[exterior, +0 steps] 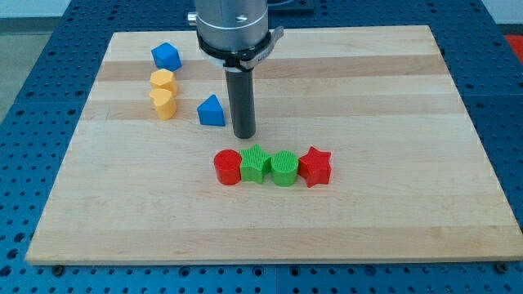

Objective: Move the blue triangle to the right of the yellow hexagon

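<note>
The blue triangle (211,111) lies on the wooden board (392,188), a short gap right of the two yellow blocks. The yellow hexagon (162,82) is the upper one; a yellow heart-like block (164,104) touches it just below. My tip (243,134) rests on the board just right of the blue triangle, slightly lower, with a small gap between them. The triangle sits level with the lower yellow block rather than the hexagon.
A blue block (166,57) lies above the yellow hexagon near the view's top left. A row of touching blocks sits below my tip: red cylinder (227,167), green star-like block (256,164), green cylinder (283,168), red star (315,167).
</note>
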{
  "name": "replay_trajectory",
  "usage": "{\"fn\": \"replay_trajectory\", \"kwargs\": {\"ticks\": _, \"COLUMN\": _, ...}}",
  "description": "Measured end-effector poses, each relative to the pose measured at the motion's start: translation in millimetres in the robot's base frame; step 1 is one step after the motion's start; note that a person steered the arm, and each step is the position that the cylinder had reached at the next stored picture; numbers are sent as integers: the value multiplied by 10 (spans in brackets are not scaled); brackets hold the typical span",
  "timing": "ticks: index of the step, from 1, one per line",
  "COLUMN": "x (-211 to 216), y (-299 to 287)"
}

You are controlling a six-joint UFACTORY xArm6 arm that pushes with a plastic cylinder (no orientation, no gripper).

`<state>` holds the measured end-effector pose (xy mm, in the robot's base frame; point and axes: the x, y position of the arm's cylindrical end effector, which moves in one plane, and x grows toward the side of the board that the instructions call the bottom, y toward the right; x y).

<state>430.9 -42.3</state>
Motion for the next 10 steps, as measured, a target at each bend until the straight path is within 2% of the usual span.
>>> {"fn": "replay_trajectory", "kwargs": {"ticks": 1, "x": -217, "y": 0}}
{"fn": "replay_trajectory", "kwargs": {"ticks": 2, "x": -217, "y": -4}}
{"fn": "replay_trajectory", "kwargs": {"ticks": 4, "x": -88, "y": -464}}
{"fn": "replay_trajectory", "kwargs": {"ticks": 8, "x": 59, "y": -569}}
{"fn": "replay_trajectory", "kwargs": {"ticks": 9, "x": -217, "y": -494}}
{"fn": "replay_trajectory", "kwargs": {"ticks": 10, "x": -221, "y": -494}}
